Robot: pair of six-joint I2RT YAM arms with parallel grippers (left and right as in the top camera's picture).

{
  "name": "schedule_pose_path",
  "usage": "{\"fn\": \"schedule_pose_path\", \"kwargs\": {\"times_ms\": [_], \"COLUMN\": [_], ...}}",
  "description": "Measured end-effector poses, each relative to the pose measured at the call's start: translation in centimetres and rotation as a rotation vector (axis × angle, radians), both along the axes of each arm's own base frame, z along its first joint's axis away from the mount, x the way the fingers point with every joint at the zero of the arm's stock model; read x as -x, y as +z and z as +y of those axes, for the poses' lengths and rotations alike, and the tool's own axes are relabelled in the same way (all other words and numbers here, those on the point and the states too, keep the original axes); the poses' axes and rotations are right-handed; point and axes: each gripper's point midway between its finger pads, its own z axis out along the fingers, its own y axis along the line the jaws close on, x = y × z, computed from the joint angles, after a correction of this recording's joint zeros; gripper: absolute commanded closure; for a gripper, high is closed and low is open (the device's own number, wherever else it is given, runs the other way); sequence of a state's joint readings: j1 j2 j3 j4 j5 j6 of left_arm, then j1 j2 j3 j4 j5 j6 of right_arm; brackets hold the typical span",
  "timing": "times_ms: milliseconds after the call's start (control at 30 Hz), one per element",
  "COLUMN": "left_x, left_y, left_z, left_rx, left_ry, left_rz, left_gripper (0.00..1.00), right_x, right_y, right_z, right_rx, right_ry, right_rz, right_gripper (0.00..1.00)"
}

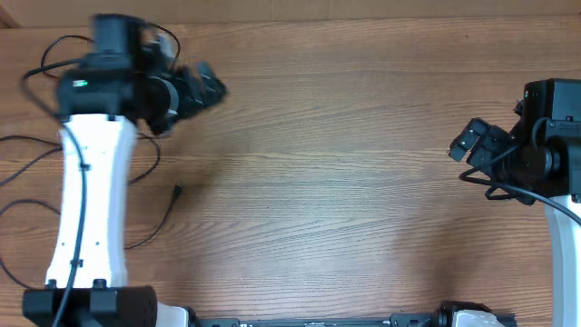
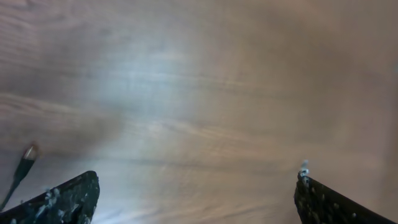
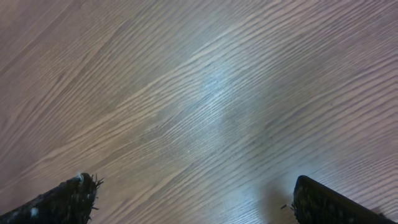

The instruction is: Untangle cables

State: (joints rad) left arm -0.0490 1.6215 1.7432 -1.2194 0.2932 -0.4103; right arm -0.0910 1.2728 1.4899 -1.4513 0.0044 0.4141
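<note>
Wooden table (image 1: 345,200); left tool (image 1: 207,89), right tool (image 1: 472,143) hover, fingers spread wide

From overhead, the wooden table (image 1: 345,182) is evenly and fairly brightly lit, with no hard shadows. Only a faint soft shade lies beside the left arm (image 1: 91,200) at 9 o'clock. The left gripper (image 1: 211,86), at 10 o'clock, is smeared and soft-edged, while the right arm (image 1: 567,245) at 3 o'clock looks crisp.

The left wrist view is hazy throughout. The grain is washed out, a pale bluish glare spreads from the centre toward 11 o'clock, and a dim brown patch sits at 9 o'clock. A cable plug (image 2: 28,153) at 8 o'clock is out of focus.

The right wrist view is sharper and its grain is clear. A cool sheen runs from the centre toward 6 o'clock, probably a ceiling lamp's reflection.
</note>
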Motion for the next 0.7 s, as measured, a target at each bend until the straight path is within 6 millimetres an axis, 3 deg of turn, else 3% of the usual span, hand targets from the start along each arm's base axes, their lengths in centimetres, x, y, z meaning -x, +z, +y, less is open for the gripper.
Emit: {"fn": "schedule_pose_path", "kwargs": {"times_ms": [100,267,400,700], "left_x": [1.4,2.0,2.5,3.6], "left_y": [-1.0,-1.3,-1.6,-2.0], "left_z": [-1.0,-2.0,-2.3,-2.0], "left_rx": [-0.116,-0.229,-0.251,-0.261], "left_ry": [-0.050,-0.092,-0.107,-0.112], "left_rz": [0.037,0.033,0.050,0.097], "left_gripper": [0.00,0.00,0.01,0.00], "right_x": [0.0,-0.4,-0.5,2.1], "right_y": [0.0,0.1,0.3,0.2], "right_z": [-0.1,0.2,1.6,3.9], "right_rx": [0.004,-0.012,-0.090,-0.214], "right_ry": [-0.002,-0.001,0.025,0.057], "right_rz": [0.000,-0.016,-0.026,0.047], "right_gripper": [0.00,0.00,0.00,0.00]}}
